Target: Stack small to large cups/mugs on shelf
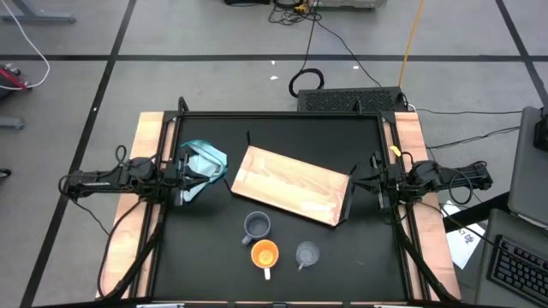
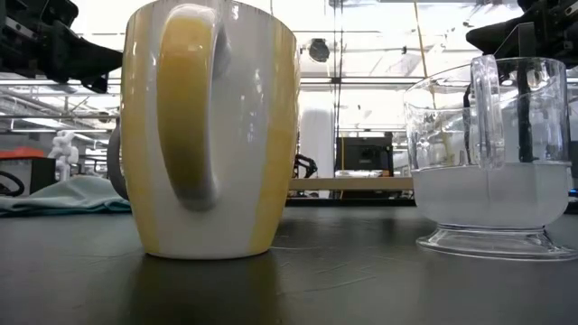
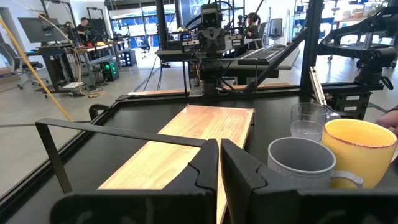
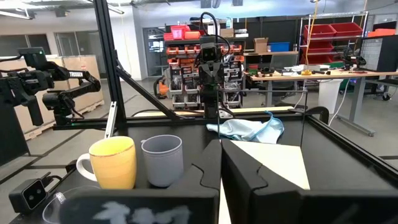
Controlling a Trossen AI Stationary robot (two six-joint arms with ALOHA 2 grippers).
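Light-wood shelf (image 1: 291, 186) lies flat and slanted on the black bench (image 1: 214, 257), its dark brackets (image 1: 347, 201) at both ends, one near each arm. Nothing stands on the board. No readable brand or lettering shows on the mugs; print on equipment in the room behind is too small to make out. Near the bench's front edge, off the shelf, three vessels sit close together but apart: the blue-grey mug (image 1: 257, 225) just beside the shelf's near edge, the orange mug (image 1: 265, 254) in front of it with its pale handle pointing toward the front, and the clear glassy cup (image 1: 307, 253) to the side nearer the right arm. All three stand upright, and from above the blue-grey and orange mugs look empty. A teal-blue cloth (image 1: 202, 162) lies crumpled at the left side. The left end effector (image 1: 182, 174) rests beside that cloth with its fingers drawn nearly together on nothing. The right end effector (image 1: 366, 181) waits at the right edge, just beyond the bracket there, fingers together, holding nothing.
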